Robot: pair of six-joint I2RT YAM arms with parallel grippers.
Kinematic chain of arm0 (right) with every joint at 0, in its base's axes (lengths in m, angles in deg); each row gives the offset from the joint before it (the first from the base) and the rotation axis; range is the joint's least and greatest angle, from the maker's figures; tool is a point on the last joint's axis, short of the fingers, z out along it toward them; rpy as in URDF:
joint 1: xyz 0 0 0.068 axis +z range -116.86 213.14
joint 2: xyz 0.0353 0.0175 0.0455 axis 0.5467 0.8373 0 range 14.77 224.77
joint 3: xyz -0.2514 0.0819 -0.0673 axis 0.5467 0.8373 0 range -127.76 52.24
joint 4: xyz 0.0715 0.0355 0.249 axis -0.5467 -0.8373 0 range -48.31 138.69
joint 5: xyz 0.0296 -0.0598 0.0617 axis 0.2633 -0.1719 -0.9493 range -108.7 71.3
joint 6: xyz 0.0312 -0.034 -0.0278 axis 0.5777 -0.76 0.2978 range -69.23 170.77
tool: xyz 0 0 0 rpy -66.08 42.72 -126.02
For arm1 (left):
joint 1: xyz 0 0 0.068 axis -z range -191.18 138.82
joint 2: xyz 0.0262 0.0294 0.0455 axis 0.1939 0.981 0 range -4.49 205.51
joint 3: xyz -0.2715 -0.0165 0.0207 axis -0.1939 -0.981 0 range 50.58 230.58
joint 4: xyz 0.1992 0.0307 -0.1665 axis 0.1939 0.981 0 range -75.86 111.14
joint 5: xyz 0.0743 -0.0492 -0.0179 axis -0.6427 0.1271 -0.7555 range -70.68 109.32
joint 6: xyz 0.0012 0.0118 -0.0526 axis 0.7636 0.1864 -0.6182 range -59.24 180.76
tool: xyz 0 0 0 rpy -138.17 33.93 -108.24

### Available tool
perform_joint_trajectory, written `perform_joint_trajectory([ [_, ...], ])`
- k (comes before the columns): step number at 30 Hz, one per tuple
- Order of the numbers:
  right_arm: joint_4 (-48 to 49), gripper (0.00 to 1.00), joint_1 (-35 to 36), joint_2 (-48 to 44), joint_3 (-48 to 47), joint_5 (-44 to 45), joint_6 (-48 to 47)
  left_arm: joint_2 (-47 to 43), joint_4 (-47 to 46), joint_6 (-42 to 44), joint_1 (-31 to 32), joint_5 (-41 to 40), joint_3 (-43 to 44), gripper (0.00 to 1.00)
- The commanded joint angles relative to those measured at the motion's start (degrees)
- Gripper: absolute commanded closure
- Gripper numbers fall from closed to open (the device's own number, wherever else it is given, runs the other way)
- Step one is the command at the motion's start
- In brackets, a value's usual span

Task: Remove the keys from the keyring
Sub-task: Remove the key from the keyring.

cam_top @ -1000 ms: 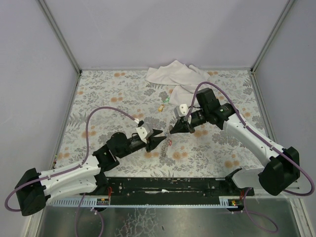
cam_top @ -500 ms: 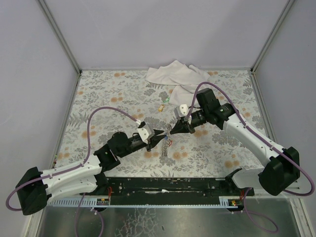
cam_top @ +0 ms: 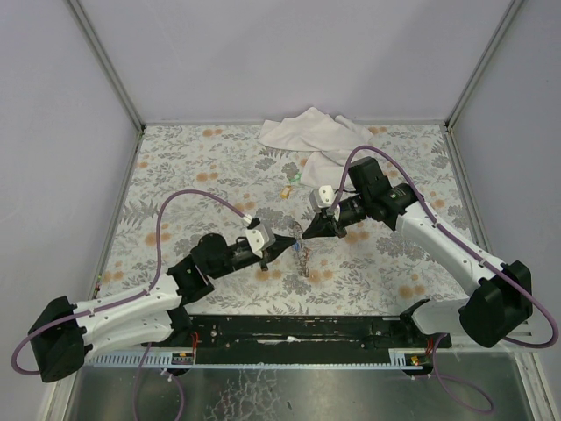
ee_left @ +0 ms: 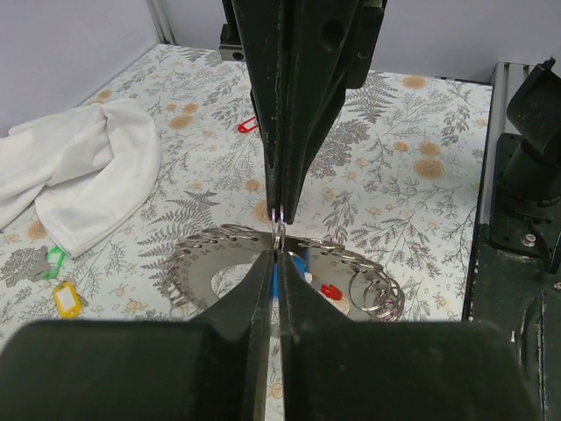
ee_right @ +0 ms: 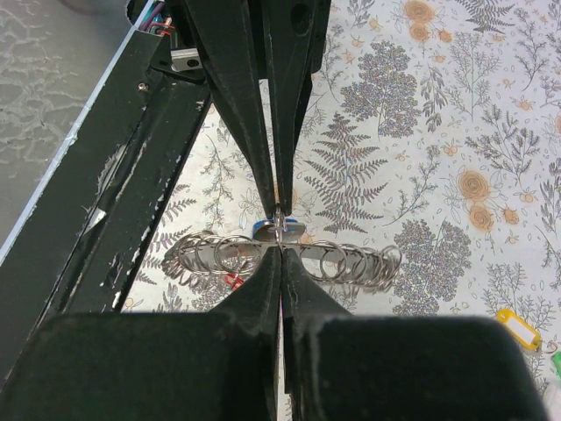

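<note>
Since a second ago the left gripper (cam_top: pixel 292 245) has slid rightward to the chain and closed. Its jaws now stand fully together, apparently pinching the blue key (ee_right: pixel 294 231), whose head shows right at its tips. Between the two arms lies the keyring (ee_left: pixel 377 294), held up in the air well above the table (cam_top: pixel 175 158). Its long axis runs crosswise to the line joining the grippers and trails toward the near edge. The right gripper (cam_top: pixel 305 233) faces the left one tip to tip, almost touching, with its jaws shut on a ring of that chain. Neither arm is nearer. I judge the coming move to be a pull apart along their shared line, the left drawing the key off while the right anchors the chain.
</note>
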Motion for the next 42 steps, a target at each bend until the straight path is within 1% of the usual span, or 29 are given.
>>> perform_joint_trajectory([
  [1,0.57,1.00,-0.08,-0.22,-1.26,-3.33,-0.94,0.27,-3.14,0.76,-0.42,0.71,0.76,1.00],
  [6,0.15,1.00,-0.11,-0.40,-1.46,-3.57,-1.29,0.60,-1.74,-0.28,-1.18,-0.91,0.98,1.00],
  [9,-0.24,1.00,-0.14,-0.49,-1.59,-3.76,-1.75,0.76,-0.82,-2.55,-2.12,-0.94,0.73,1.00],
  [15,-0.60,1.00,-0.15,-0.49,-1.84,-3.78,-2.24,0.91,-0.30,-7.85,-3.73,1.43,-0.35,1.00],
  [22,-0.25,1.00,-0.15,-0.23,-1.54,-3.75,-1.78,3.31,-0.49,-9.19,-3.89,5.77,1.17,1.00],
  [26,0.53,1.00,-0.15,-0.01,-1.42,-3.06,-0.87,2.44,-1.51,-10.28,-3.90,4.89,0.93,1.00],
  [31,0.94,1.00,-0.15,0.39,-1.42,-2.73,-0.45,-1.38,-4.06,-11.76,-3.89,2.53,-1.34,1.00],
  [34,1.05,1.00,-0.15,0.48,-1.34,-2.81,-0.19,-2.49,-5.08,-12.60,-3.89,2.42,-2.15,1.00],
  [42,1.92,1.00,-0.15,0.68,-1.04,-3.86,1.35,0.13,-7.15,-13.16,-3.89,3.89,-2.62,1.00],
])
